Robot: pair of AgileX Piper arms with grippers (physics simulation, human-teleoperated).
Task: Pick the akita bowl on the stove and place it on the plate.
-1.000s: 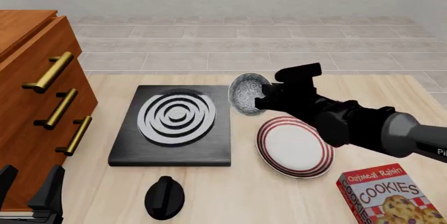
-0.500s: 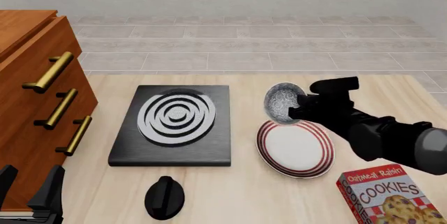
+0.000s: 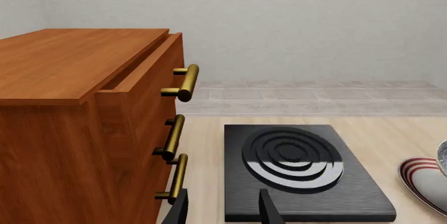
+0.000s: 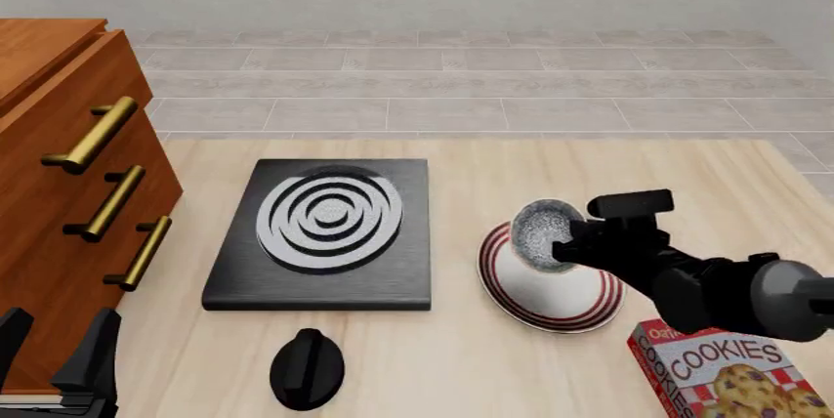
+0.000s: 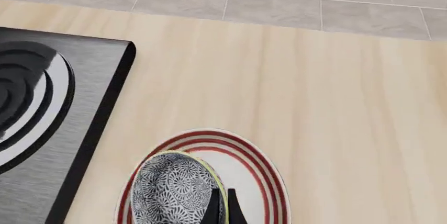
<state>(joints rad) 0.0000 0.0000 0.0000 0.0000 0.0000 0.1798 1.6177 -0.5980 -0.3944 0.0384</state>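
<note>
The akita bowl (image 4: 540,230) is tilted on its side, its speckled inside facing the camera, low over the back part of the plate (image 4: 548,291). My right gripper (image 4: 564,243) is shut on the bowl's rim. In the right wrist view the bowl (image 5: 171,191) hangs over the red-ringed plate (image 5: 209,136), with the gripper (image 5: 222,207) pinching its edge. The stove (image 4: 326,232) lies bare to the left of the plate. My left gripper (image 4: 53,364) stands open at the near left, and in the left wrist view that gripper (image 3: 223,213) points toward the stove (image 3: 300,166).
A wooden cabinet (image 4: 65,193) with brass handles fills the left side. A black knob (image 4: 308,369) lies in front of the stove. A cookies box (image 4: 729,369) stands at the near right, close to the plate and my right arm.
My right arm has carried the bowl rightward from beside the stove and down toward me, so it now hangs low over the plate. The left arm has not moved.
</note>
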